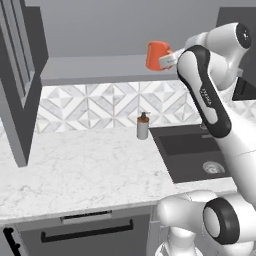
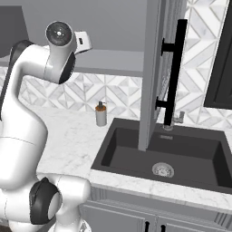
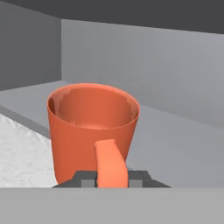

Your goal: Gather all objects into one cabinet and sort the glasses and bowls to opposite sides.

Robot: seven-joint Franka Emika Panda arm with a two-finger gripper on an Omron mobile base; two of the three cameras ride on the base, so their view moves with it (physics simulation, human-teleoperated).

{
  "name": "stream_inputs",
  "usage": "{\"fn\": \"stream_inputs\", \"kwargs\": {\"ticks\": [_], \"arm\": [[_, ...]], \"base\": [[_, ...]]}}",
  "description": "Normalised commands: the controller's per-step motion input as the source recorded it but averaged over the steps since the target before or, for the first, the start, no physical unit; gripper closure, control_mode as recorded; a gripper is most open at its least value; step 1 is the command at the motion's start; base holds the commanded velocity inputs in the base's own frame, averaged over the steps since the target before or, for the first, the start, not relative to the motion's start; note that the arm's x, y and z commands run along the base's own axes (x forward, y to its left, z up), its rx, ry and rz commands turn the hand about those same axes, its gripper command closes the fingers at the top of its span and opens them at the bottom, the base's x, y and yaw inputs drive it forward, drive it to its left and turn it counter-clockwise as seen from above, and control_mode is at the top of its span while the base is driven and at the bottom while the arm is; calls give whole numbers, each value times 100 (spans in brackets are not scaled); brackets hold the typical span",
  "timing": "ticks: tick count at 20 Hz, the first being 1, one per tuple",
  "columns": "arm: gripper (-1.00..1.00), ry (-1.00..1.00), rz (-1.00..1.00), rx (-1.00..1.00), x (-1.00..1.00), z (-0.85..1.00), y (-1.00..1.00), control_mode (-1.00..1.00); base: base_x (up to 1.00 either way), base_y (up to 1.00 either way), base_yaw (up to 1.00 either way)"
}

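Orange mug [image 3: 92, 131] upright, handle pinched by the hand [image 3: 111, 179], raised at the cabinet shelf [image 1: 100, 67] edge

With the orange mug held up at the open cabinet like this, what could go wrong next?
1. The hand holds the orange mug only by its handle, so the mug may swing or slip when it is set down.
2. The mug hangs near the front edge of the cabinet shelf; released too early, it could fall to the counter.
3. The open cabinet door stands close to the arm, so a wide swing might hit it.
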Motion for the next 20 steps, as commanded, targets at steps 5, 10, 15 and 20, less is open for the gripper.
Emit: {"fn": "stream_inputs", "kwargs": {"ticks": [5, 10, 15, 20], "arm": [[100, 0, 0, 0, 0, 0, 0, 100], [100, 0, 0, 0, 0, 0, 0, 100], [100, 0, 0, 0, 0, 0, 0, 100], [100, 0, 0, 0, 0, 0, 0, 100]], "base": [[-77, 0, 36], [-60, 1, 48], [-54, 5, 58], [-53, 7, 60]]}}
